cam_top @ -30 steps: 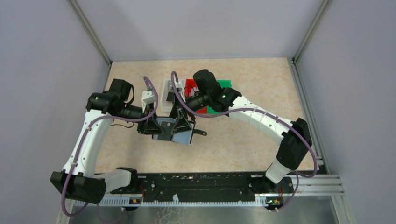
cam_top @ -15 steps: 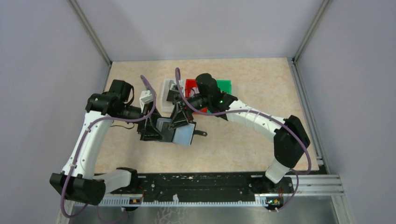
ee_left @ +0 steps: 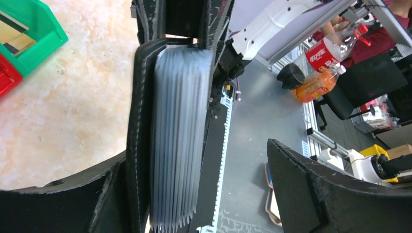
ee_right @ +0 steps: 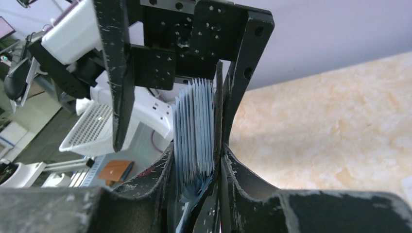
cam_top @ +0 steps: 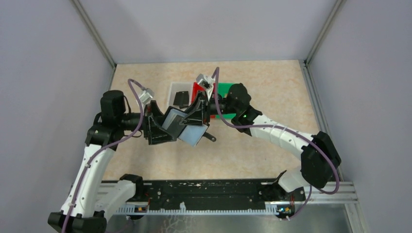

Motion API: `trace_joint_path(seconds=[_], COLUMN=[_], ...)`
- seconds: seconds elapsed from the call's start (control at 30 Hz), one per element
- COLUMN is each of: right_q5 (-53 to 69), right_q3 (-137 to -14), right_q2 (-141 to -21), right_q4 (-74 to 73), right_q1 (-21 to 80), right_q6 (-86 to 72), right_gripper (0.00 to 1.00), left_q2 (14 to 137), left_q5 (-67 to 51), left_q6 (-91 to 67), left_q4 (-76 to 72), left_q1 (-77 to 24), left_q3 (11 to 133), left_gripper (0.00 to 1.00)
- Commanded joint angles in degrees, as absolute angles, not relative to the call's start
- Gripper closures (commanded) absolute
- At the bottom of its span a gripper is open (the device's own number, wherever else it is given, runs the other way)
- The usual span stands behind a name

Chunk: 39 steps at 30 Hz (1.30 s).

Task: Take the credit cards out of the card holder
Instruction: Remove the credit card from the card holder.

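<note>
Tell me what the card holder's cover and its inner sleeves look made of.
Card holder cover: black leather or imitation leather, matte, with a stitched seam along the edge. Sleeves: thin clear plastic, slightly glossy; the stacked edges look pale and translucent.

My top camera looks steeply down from above and behind me, taking in the whole bench (cam_top: 282, 92). Both wrist cameras sit close, facing each other across the card holder (ee_left: 180, 145) they share.

Robotics lab: grey-panelled enclosure (cam_top: 48, 73), aluminium frame rails (cam_top: 94, 33), black chair (ee_left: 369, 82), soda bottle (ee_left: 330, 51) beyond.
</note>
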<state>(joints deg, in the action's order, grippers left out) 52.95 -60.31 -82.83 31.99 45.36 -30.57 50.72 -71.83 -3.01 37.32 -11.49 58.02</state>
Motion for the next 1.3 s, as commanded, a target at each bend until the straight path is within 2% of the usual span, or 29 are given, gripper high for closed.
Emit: trace_joint_path(seconds=[0.0,0.13,0.23,0.37,0.53,0.67,0.73,0.8,0.87,1.0,1.17,1.27], right_q5=[48.48,49.92,50.58,49.34,48.93,48.98,48.66,48.20,47.34,40.36,30.32,29.77], right_q3=[-60.73,-60.85,-60.22,-58.91,-58.77,-58.33,-58.01,-57.65,-57.65,-56.42,-53.82,-54.85], right_q2=[-78.85,-80.24,-81.16,-81.28,-82.24,-82.55,-82.51,-82.22,-81.81,-78.91,-69.86,-65.52], right_q4=[42.50,46.98,48.64,50.00,52.05,53.23,53.35,53.18,52.33,51.26,46.31,40.16], right_q1=[44.88,44.99,45.00,45.00,45.00,45.00,45.01,45.00,44.80,42.34,38.55,38.58], right_q6=[-32.83,-37.03,-38.85,-39.53,-41.09,-41.86,-42.01,-42.06,-42.45,-46.58,-48.13,-47.25], right_gripper=[1.00,1.00,1.00,0.98,0.98,0.98,0.98,0.97,0.85,0.54,0.41,0.40], left_q2=[51.37,52.36,51.86,51.25,50.53,50.76,51.12,51.30,51.47,52.55,53.75,55.12], left_q5=[-72.98,-74.29,-75.39,-76.62,-77.63,-76.44,-75.55,-73.57,-71.15,-68.42,-63.30,-60.82], left_q6=[-13.38,-14.92,-19.30,-24.99,-33.14,-35.28,-35.96,-35.24,-33.29,-30.35,-24.77,-21.25], left_q4=[28.43,27.78,22.69,16.34,8.20,5.77,6.28,7.59,10.51,15.63,21.75,25.94], left_q1=[-11.60,-11.60,-11.60,-11.60,-11.60,-11.60,-11.60,-11.60,-11.52,-11.19,-10.68,-10.36], left_q3=[58.58,58.41,57.28,55.65,53.13,51.69,51.77,52.17,53.43,55.77,57.51,58.32], left_gripper=[0.14,0.35,0.43,0.42,0.33,0.39,0.50,0.72,0.86,0.93,0.99,1.00])
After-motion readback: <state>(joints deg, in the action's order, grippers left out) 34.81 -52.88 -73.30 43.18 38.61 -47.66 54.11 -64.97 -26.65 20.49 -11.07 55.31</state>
